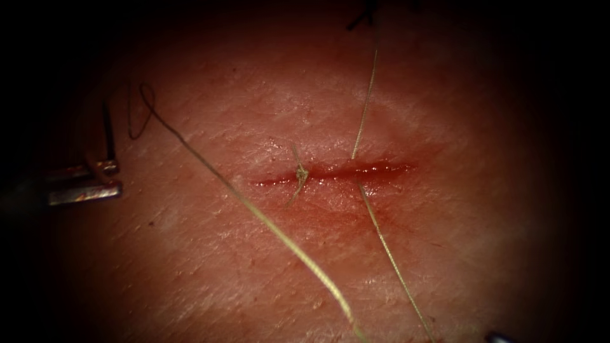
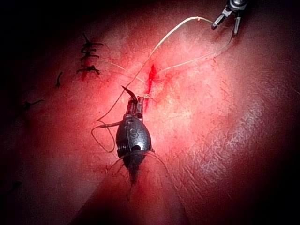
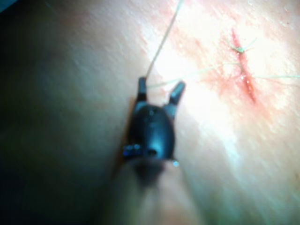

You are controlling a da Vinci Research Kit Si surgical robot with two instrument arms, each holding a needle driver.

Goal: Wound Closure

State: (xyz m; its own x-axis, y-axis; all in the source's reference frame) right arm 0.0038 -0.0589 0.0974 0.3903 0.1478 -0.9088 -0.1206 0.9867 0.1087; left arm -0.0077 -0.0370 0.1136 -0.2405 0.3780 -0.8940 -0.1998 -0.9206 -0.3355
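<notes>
At nine o'clock in the endoscope view, well off the cut's left end, the left claw (image 1: 86, 184) is pressed together on the needle (image 1: 108, 134). It seems to grip back of the middle, and the pointed end stands free above the tissue (image 1: 210, 267), not in it. From there the thread (image 1: 254, 213) curls in a small loop and runs slantwise toward six o'clock.

At the centre lies the cut (image 1: 375, 169), wet with red fluid (image 1: 346, 219). A tied knot (image 1: 299, 173) with short ends sits near its left end. Just right of the knot a second run of thread crosses the cut, from twelve o'clock down toward five.

At five o'clock the right claw (image 3: 159, 91) is spread and holds nothing. A strand lies close by its fingers (image 3: 177, 89); whether it touches them I cannot tell.

My judgement is that good work here means a firm, square hold on the needle. The loose loop should be kept off the knot and clear of the spread claw, with no hard pull across the cut's edges.

Older dark stitches (image 2: 89, 57) sit farther off on the tissue. Beyond the lit middle everything falls into dark, so the surface and the room cannot be judged.
</notes>
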